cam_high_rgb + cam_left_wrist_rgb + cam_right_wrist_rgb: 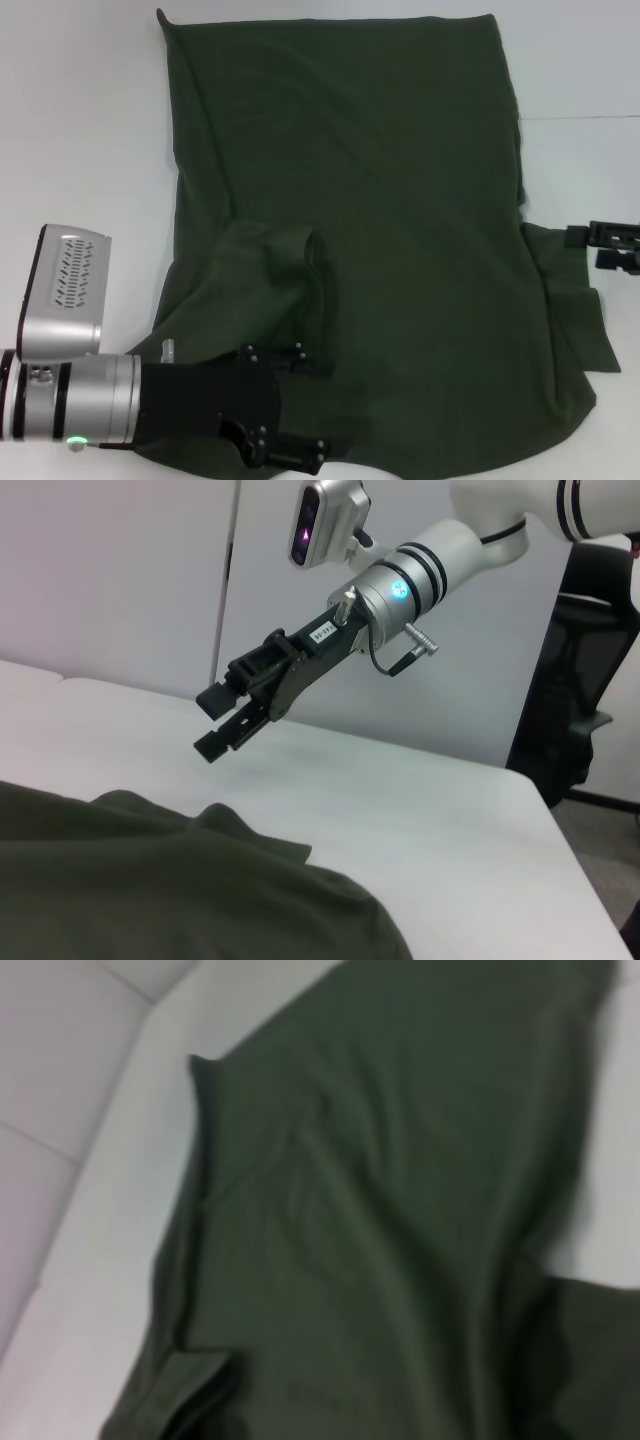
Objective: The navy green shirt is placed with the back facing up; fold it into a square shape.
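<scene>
The shirt (400, 230) lies spread, plain side up, on the white table (80, 130), its left sleeve folded in over the body. The left gripper (305, 410) reaches level across the near neckline, jaws parted and empty. The right gripper (222, 722) hovers above the right sleeve, angled down, fingers apart, holding nothing.

One navy green shirt (400, 200), two grippers
</scene>
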`<state>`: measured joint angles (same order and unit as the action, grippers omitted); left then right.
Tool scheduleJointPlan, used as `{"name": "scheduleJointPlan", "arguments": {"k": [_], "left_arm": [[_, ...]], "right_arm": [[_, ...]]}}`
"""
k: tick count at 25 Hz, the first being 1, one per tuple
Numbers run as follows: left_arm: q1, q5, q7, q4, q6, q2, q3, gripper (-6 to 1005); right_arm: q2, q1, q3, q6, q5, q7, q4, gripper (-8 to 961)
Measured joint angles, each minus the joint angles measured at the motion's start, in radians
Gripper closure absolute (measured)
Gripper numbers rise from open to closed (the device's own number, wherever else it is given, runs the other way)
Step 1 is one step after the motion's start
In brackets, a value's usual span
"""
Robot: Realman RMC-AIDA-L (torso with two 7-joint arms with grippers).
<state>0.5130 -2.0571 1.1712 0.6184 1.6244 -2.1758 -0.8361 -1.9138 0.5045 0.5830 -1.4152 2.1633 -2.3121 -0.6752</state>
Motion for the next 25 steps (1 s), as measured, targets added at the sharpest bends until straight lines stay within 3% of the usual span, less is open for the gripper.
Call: {"name": "scheduleJointPlan", "arguments": {"k": [7,19,25], "left_arm": [[0.005,-0.003,-0.03,-0.005,-0.038,0.001,-0.001,125],[0.015,0.007,-0.026,-0.014,-0.053,0.003,0.006,126],[0.019,0.008,-0.025,-0.014,-0.053,0.004,0.008,125]], "right_arm": [[-0.002,-0.025,-0.036,0.023,0.041,-0.008,0.023,48],[-0.041,-0.051,-0.037,0.118,0.039,0.017,0.071,48],[-0.051,-0.049,-0.037,0.141,0.038,0.017,0.071,119]]}}
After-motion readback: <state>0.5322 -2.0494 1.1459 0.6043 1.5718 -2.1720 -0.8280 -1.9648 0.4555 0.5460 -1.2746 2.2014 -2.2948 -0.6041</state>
